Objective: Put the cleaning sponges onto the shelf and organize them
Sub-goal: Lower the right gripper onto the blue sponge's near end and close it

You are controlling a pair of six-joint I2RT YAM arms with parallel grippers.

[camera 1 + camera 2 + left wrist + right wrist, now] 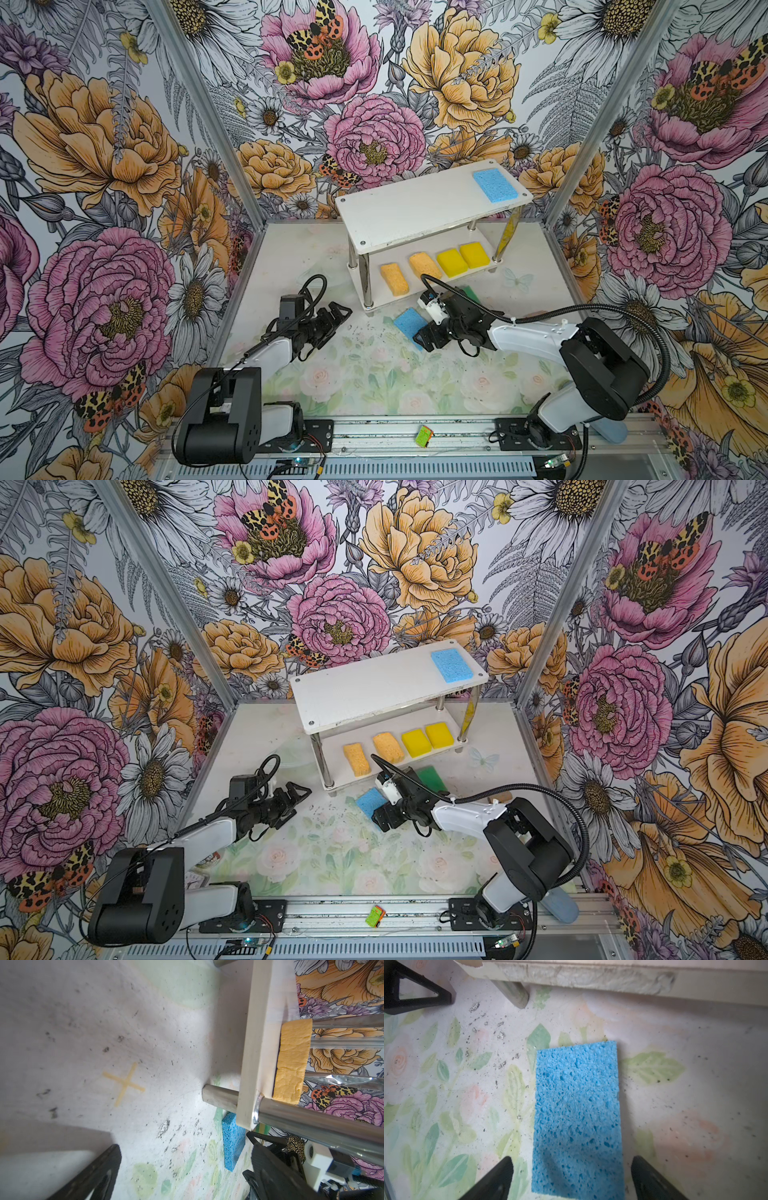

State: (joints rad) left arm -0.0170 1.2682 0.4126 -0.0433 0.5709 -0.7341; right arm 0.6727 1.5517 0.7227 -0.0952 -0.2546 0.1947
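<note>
Blue porous rectangular sponge (577, 1115), one, lay untouched on the floral table (695, 1095) between the spread jaws of your right gripper (571, 1159). A second blue sponge (495, 185) topped the white two-tier shelf (407, 216); two orange-yellow sponges (395, 279) (424, 264) and two bright yellow sponges (452, 262) (474, 254) lined its lower board (375, 296). Your left gripper (337, 315) stood spread, empty.

1. You worked in a robot test booth, not a home.
2. Flower-paper walls (104, 166) stood between metal posts (203, 104).
3. Your left arm (266, 353) and right arm (528, 336) sat bolted to a metal rail (374, 430) beside bare wires (318, 446).
</note>
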